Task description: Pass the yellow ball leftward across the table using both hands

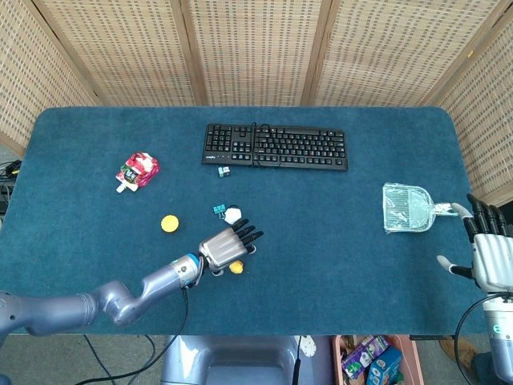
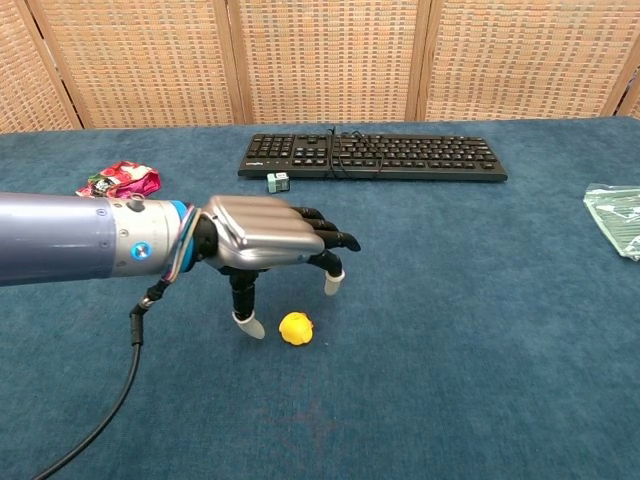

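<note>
My left hand hovers palm-down just above the yellow ball, fingers spread forward and holding nothing. The thumb hangs down just beside the ball on its near-left side; I cannot tell whether it touches. From the head camera the ball peeks out just under the hand's near edge.

My right hand sits well apart, off the table's right edge, fingers apart and empty, near a dustpan wrapped in clear plastic.

What worries me: the ball is small and round on a blue cloth, so a clumsy closing of the fingers could flick it away instead of trapping it. If the thumb nudges it first, I judge it would roll rightward, out from under my palm (the wrong way for a leftward pass). A second yellow thing lies beyond my forearm, with a white scrap and teal clip just beyond my fingertips; sweeping too far forward could drag those along. The keyboard lies far enough ahead to be safe.
</note>
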Tool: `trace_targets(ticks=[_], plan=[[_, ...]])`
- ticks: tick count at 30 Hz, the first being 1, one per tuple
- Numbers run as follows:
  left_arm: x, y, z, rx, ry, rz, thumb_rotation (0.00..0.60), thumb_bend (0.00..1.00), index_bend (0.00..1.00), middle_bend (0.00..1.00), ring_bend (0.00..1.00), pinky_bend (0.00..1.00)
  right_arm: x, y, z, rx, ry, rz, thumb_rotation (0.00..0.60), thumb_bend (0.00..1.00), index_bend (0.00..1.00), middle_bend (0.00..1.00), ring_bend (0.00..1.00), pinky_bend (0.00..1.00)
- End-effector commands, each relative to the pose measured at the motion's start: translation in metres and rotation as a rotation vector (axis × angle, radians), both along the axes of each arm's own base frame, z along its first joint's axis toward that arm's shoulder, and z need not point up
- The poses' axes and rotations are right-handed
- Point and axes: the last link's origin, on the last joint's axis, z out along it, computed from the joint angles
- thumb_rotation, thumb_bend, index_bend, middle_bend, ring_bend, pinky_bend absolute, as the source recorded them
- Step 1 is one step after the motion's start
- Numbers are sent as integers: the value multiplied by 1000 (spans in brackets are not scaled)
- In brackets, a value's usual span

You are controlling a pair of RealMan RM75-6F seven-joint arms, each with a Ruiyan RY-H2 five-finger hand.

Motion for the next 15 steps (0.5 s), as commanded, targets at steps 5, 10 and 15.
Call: trace_targets(ticks=[5,10,15], plan=[[4,-5,-8,-25,-4,8,600,116,357,0,0,0,-1,0,1,-4,-4,-4,600,0,0,0,0,0],[4,-5,-11,-4,-2,-6,600,131,410,0,0,0,-1,0,1,-4,-5,-7,600,0,0,0,0,0],[4,-4,-13,7,-1,-7,600,152,410,0,0,0,-2,0,2,-1,-7,-9,600,0,0,0,0,0]])
